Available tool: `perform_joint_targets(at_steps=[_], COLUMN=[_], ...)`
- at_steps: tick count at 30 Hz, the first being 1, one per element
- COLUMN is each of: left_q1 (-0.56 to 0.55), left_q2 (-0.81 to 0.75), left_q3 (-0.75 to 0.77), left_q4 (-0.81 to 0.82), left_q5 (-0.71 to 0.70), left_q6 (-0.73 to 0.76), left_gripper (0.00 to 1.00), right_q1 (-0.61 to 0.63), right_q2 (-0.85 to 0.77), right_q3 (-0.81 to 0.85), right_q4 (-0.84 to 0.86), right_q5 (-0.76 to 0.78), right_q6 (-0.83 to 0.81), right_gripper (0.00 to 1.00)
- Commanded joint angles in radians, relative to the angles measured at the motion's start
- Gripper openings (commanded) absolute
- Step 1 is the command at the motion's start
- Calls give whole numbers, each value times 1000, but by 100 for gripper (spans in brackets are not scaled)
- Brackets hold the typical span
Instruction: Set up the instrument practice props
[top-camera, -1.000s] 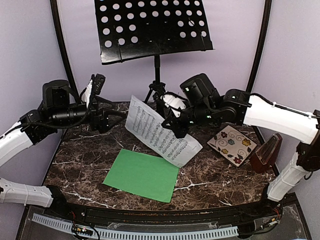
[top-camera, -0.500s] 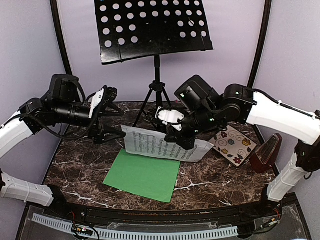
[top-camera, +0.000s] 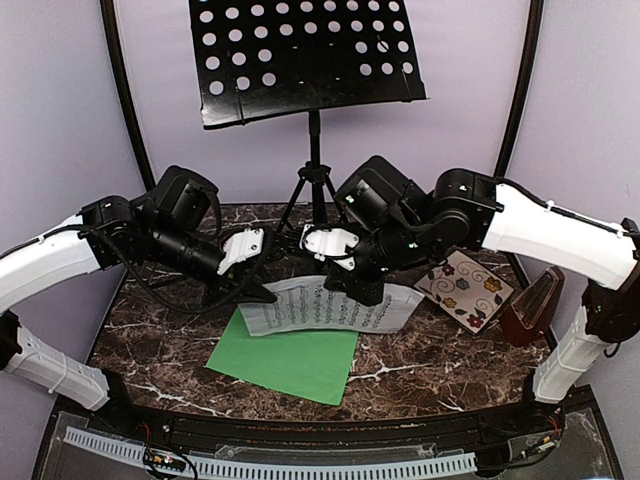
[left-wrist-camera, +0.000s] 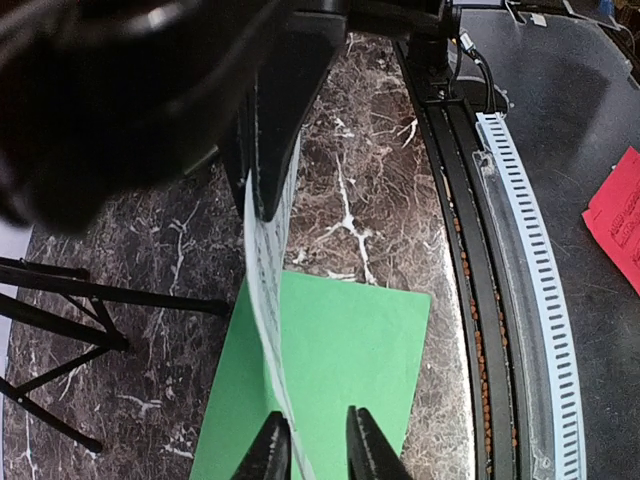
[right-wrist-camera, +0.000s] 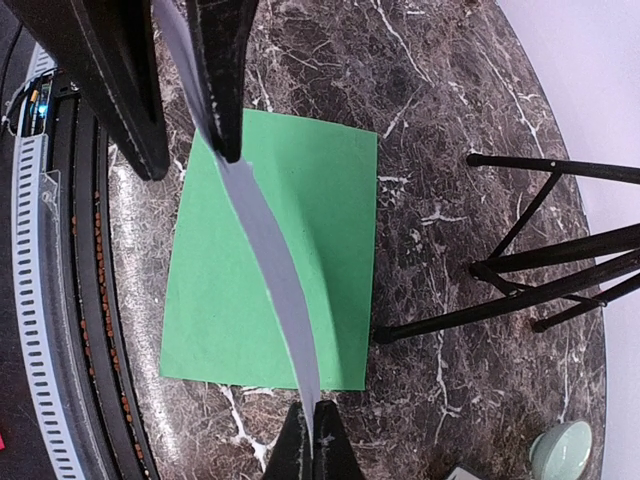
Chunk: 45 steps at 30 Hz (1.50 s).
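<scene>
The white music sheet (top-camera: 320, 308) hangs edge-up just above the green music sheet (top-camera: 285, 355), which lies flat on the marble table. My right gripper (top-camera: 365, 292) is shut on the white sheet's right part; the right wrist view shows the sheet (right-wrist-camera: 265, 250) curving away from the pinched gripper (right-wrist-camera: 312, 440). My left gripper (top-camera: 262, 292) is at the sheet's left end. In the left wrist view its jaws (left-wrist-camera: 312, 445) stand narrowly open around the sheet's edge (left-wrist-camera: 265, 270), which rests against one finger. The black music stand (top-camera: 300, 55) rises behind. The metronome (top-camera: 530, 305) sits far right.
The stand's tripod legs (top-camera: 315, 190) spread over the back middle of the table, close behind both grippers. A floral plate (top-camera: 465, 290) lies right of the right gripper. A pale-green bowl (right-wrist-camera: 560, 450) shows near the tripod. The table's front rail (top-camera: 300, 440) runs along the near edge.
The right gripper has swung the white sheet from a steep tilt to hang edge-up over the green sheet. The left gripper has moved right to the sheet's left end and narrowed its jaws.
</scene>
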Motion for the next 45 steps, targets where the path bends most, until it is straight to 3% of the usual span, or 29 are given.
perform_joint_targets(at_steps=[1,6,10,13,15,17,19,21,24,33,34,37,39,40,41,43,45], left_q1=[-19,-32,-38,-37,-37,-36,-30,-14,20,111,119,128,130,129,130,129,127], left_q2=[-20,-8,7,-28,-75,-122,-152,-158,-158,-182,-183,-181,-176,-172,-167,-157,-142], left_q3=[-19,-44,-45,-73,-107,-148,-163,-160,-154,-166,-167,-182,-195,-199,-201,-188,-157], left_q4=[72,123,108,151,208,265,300,298,290,322,327,359,383,390,391,378,339], left_q5=[-29,-33,-58,-58,-43,-26,-4,23,94,253,258,277,286,285,281,254,217], left_q6=[-13,-27,-27,-43,-73,-95,-116,-136,-163,-197,-200,-213,-227,-233,-235,-231,-215], left_gripper=[21,30,20,0,0,0,0,0,0,0,0,0,0,0,0,5,31], right_q1=[14,19,18,19,18,17,10,-8,-43,-102,-106,-111,-114,-114,-114,-115,-114], right_q2=[3,9,-18,-89,-152,-233,-301,-364,-450,-681,-698,-730,-726,-718,-708,-673,-631], right_q3=[-19,-20,-36,-117,-205,-303,-398,-481,-608,-815,-826,-845,-836,-820,-805,-760,-696], right_q4=[40,48,79,158,250,386,493,577,664,755,757,772,776,772,765,726,657], right_q5=[-24,-48,-58,-63,-53,-21,10,14,-8,-6,-10,-31,-37,-34,-31,-33,-37], right_q6=[0,1,4,8,19,53,79,98,137,216,221,225,221,219,216,207,185], right_gripper=[0,0,0,0,17,57,85,95,98,86,81,54,30,13,4,0,0])
